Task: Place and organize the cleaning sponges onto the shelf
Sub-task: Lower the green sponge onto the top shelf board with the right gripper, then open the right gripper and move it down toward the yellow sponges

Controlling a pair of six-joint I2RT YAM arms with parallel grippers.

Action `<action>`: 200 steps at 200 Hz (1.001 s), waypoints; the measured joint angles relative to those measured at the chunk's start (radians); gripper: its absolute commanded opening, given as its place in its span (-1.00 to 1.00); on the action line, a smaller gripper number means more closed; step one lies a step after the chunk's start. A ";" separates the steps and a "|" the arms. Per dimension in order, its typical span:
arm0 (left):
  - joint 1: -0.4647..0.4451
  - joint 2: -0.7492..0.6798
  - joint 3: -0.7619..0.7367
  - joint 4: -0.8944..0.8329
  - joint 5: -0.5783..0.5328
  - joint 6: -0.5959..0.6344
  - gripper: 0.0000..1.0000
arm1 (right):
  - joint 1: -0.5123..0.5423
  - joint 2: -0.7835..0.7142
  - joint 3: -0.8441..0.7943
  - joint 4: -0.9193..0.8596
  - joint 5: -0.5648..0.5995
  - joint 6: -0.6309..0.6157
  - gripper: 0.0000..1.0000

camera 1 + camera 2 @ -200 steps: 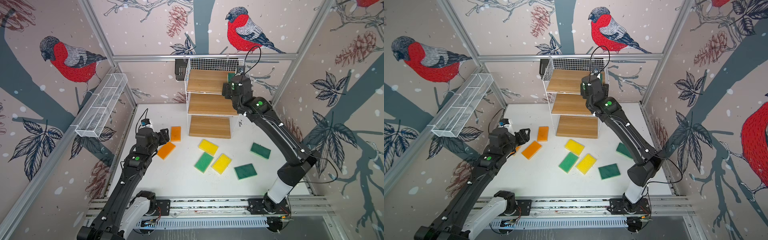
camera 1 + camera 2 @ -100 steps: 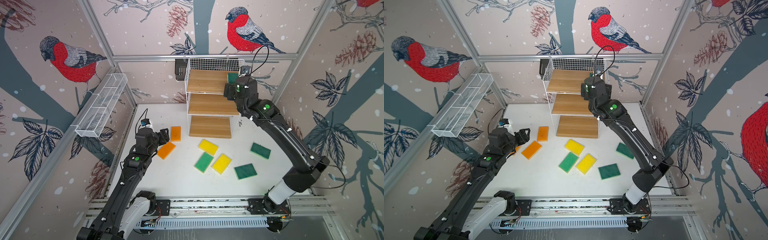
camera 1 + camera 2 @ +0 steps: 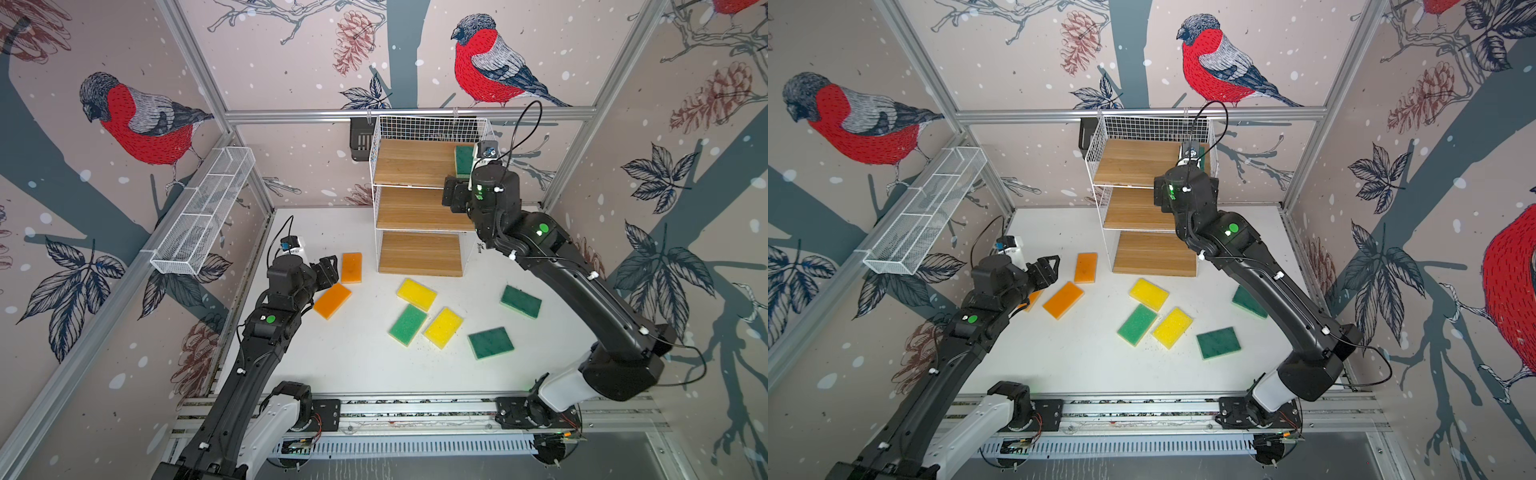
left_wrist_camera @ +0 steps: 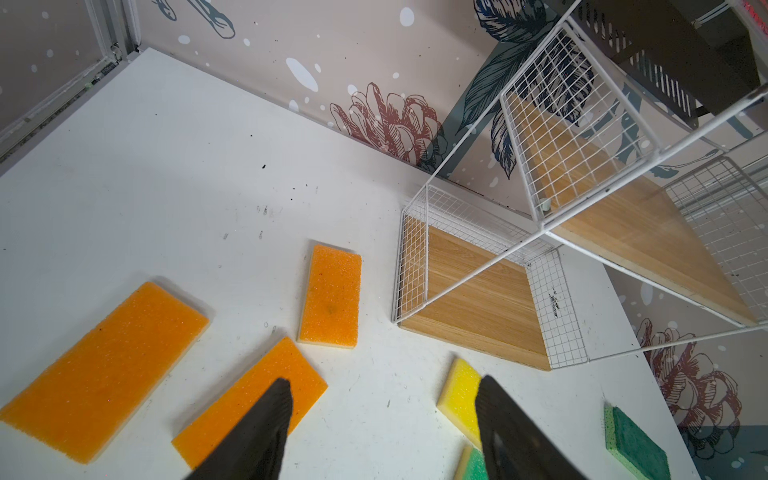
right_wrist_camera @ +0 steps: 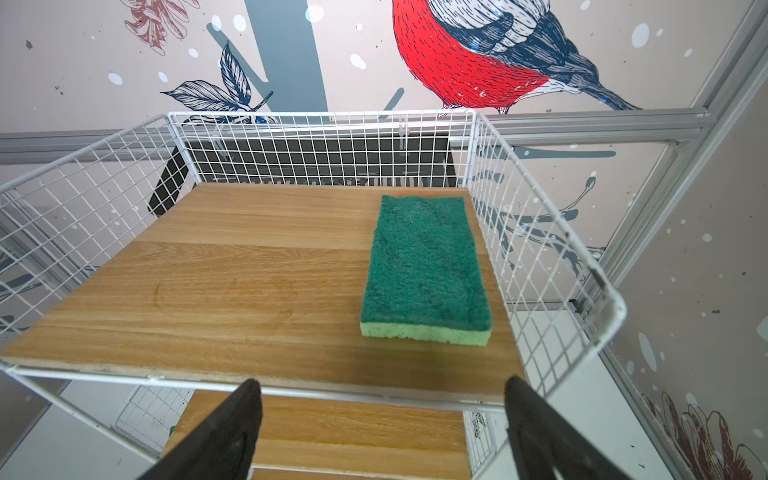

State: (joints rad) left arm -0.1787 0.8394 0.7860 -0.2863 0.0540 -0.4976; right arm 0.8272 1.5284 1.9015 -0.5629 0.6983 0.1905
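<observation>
the white tabletop (image 3: 353, 365) carries the white wire-grid rack with three stepped light-brown wooden boards (image 3: 411, 164) at its back edge. the right gripper (image 5: 382, 384) hangs in front of the rack's top board, level with the board's front edge, its jaws spread wide and empty. ahead of those jaws, off toward one finger, a dark green rectangular foam sponge with a pale underside (image 5: 426, 266) lies flat on the top board beside the wire side wall, well clear of both fingers (image 5: 232, 428).

the left gripper (image 4: 383, 381) hovers over the tabletop, jaws parted with nothing between them. in its wrist view one finger overlaps the end of an orange foam sponge (image 4: 249, 399); i cannot tell whether they touch. a second orange sponge (image 4: 330, 295) lies just ahead of that finger, and a third orange sponge (image 4: 104, 370) lies further out on the same side. a yellow foam sponge (image 4: 459, 395) shows just beside the other finger, on its inner side.

in both top views another yellow sponge (image 3: 443, 327), a light green sponge (image 3: 407, 324) and two loose dark green sponges (image 3: 521, 301) lie on the tabletop, apart from both grippers.
</observation>
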 measured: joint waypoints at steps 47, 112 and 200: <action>-0.002 -0.019 0.000 -0.047 0.026 0.011 0.43 | 0.035 -0.043 -0.059 -0.047 -0.019 0.047 0.83; -0.034 -0.002 0.000 -0.105 0.049 0.039 0.44 | 0.049 -0.177 -0.254 -0.076 -0.055 0.114 0.84; -0.103 0.050 -0.015 -0.128 0.019 0.060 0.45 | 0.051 -0.327 -0.568 -0.076 -0.136 0.342 0.80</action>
State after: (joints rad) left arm -0.2813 0.8894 0.7708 -0.4145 0.0731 -0.4381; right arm 0.8787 1.2018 1.3334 -0.6392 0.5621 0.5323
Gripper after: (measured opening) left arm 0.725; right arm 0.903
